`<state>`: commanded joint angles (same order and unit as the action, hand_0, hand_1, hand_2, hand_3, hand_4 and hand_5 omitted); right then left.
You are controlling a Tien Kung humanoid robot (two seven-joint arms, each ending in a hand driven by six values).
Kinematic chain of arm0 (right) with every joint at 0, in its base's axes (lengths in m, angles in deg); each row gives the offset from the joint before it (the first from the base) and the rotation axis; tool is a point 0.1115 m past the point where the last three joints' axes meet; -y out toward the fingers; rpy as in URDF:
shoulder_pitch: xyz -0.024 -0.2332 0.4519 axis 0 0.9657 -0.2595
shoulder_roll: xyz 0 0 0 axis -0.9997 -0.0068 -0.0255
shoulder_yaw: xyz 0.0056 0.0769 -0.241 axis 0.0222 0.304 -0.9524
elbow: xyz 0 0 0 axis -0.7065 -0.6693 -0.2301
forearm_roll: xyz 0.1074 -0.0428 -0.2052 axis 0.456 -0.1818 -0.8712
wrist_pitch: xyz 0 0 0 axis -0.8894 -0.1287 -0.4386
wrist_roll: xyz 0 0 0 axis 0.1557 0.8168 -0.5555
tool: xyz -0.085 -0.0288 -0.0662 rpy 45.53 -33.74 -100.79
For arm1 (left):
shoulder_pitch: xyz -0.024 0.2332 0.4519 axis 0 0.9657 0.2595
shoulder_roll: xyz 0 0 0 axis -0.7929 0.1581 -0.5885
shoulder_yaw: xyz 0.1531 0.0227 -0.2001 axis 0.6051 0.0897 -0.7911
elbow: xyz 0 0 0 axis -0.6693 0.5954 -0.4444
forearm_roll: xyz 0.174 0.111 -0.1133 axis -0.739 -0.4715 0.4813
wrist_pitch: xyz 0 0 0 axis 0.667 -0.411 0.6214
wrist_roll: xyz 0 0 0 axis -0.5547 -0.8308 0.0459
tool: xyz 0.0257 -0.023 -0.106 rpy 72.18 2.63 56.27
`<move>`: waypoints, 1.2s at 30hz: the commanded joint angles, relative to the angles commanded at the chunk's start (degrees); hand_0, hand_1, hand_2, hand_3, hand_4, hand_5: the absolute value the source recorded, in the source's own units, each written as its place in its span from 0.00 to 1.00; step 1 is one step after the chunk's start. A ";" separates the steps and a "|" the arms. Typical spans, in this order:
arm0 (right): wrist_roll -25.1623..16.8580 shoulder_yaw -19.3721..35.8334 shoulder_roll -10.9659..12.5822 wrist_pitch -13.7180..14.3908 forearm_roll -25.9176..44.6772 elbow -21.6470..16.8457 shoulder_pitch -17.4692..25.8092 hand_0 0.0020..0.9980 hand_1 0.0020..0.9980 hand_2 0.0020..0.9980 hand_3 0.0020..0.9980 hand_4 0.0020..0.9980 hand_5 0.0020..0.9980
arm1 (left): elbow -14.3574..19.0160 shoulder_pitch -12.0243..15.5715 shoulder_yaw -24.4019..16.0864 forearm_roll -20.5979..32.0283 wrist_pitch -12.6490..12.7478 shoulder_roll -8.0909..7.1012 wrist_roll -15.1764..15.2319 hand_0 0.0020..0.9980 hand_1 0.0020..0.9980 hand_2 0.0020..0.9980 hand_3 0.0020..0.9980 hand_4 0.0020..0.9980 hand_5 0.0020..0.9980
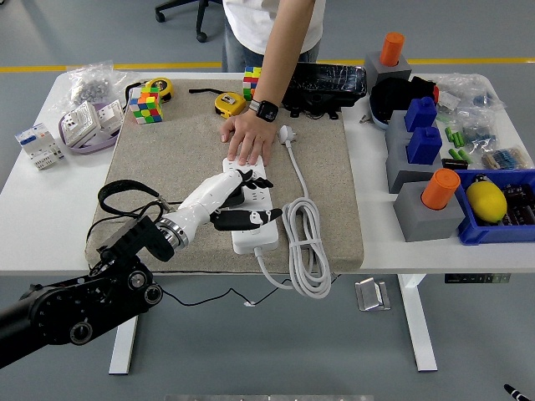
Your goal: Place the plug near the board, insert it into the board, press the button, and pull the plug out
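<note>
A white power strip (259,234) lies lengthwise on the beige mat (167,159). Its white cable is coiled (305,242) to its right and ends in a white plug (288,134) lying loose on the mat. My left hand (249,199), white with black fingertips, reaches in from the lower left and rests over the strip's middle. Its fingers (241,178) are spread toward the strip's far end, the thumb (255,218) stretched across the strip; a black plug shows in its grasp. A person's hand (245,138) with a watch presses down on the strip's far end.
Cubes (144,107), tape measures (229,104) and a black tray (326,83) sit along the mat's far edge. Grey blocks with blue and orange pegs (422,180) and a blue bin (501,209) stand at the right. Socket modules (84,125) lie at the left.
</note>
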<state>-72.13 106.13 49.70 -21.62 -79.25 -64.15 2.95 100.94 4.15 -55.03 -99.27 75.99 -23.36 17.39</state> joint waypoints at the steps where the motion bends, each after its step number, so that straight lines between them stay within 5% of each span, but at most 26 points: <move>1: -0.01 0.03 -0.01 0.01 -0.01 -0.03 0.01 0.61 0.67 0.64 0.57 0.99 0.59 | -0.10 0.07 0.09 0.14 0.00 0.00 0.04 0.72 0.72 0.73 0.69 0.84 0.56; 9: -0.02 0.14 0.02 0.03 -0.08 -0.05 -0.05 0.61 0.67 0.64 0.57 0.98 0.59 | 2.45 0.62 -1.57 0.36 0.72 -0.50 1.12 0.71 0.71 0.73 0.68 0.84 0.56; 18: 0.00 0.18 -0.01 0.03 -0.22 -0.06 0.11 0.62 0.67 0.64 0.57 0.98 0.59 | 11.53 4.88 -8.20 -0.31 -0.09 -3.50 -0.22 0.69 0.70 0.71 0.67 0.84 0.56; 20: 0.01 0.23 -0.03 0.02 -0.26 -0.06 0.16 0.62 0.67 0.64 0.57 0.98 0.59 | 13.40 6.18 -9.36 -1.25 -1.55 -4.46 -2.57 0.69 0.70 0.71 0.67 0.84 0.56; 21: 0.03 0.23 -0.03 0.02 -0.27 -0.04 0.21 0.62 0.67 0.64 0.57 0.98 0.59 | 14.36 6.96 -10.04 -2.00 -2.68 -5.06 -4.30 0.28 0.41 0.52 0.66 0.84 0.48; 26: 0.06 0.34 0.04 0.03 -0.35 -0.03 0.23 0.62 0.67 0.64 0.57 0.98 0.59 | 17.12 8.77 -11.96 -7.16 -9.17 -6.97 -12.55 0.28 0.41 0.52 0.66 0.84 0.48; 27: 0.05 0.34 0.06 0.02 -0.35 -0.04 0.23 0.62 0.67 0.64 0.57 0.98 0.59 | 17.55 8.84 -12.03 -7.88 -10.96 -7.26 -14.60 0.12 0.11 0.23 0.73 0.84 0.29; 32: 0.05 0.36 0.09 0.02 -0.37 -0.13 0.07 0.62 0.67 0.64 0.57 0.98 0.59 | 18.48 8.54 -11.71 -8.03 -17.70 -7.48 -21.44 0.12 0.11 0.23 0.73 0.84 0.29; 33: 0.04 0.33 0.10 0.02 -0.36 -0.14 0.07 0.62 0.67 0.64 0.57 0.98 0.58 | 18.66 8.49 -11.63 -7.70 -18.71 -7.43 -22.11 0.08 0.08 0.17 0.89 0.70 0.08; 36: 0.07 0.17 0.09 0.01 -0.30 -0.07 0.09 0.62 0.67 0.64 0.57 0.98 0.58 | 19.09 8.24 -11.15 -6.76 -20.39 -7.34 -23.13 0.08 0.08 0.17 0.89 0.70 0.08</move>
<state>-72.06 106.31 49.79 -21.60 -79.55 -64.22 3.05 120.03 12.38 -66.18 -106.03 55.60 -30.70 -5.74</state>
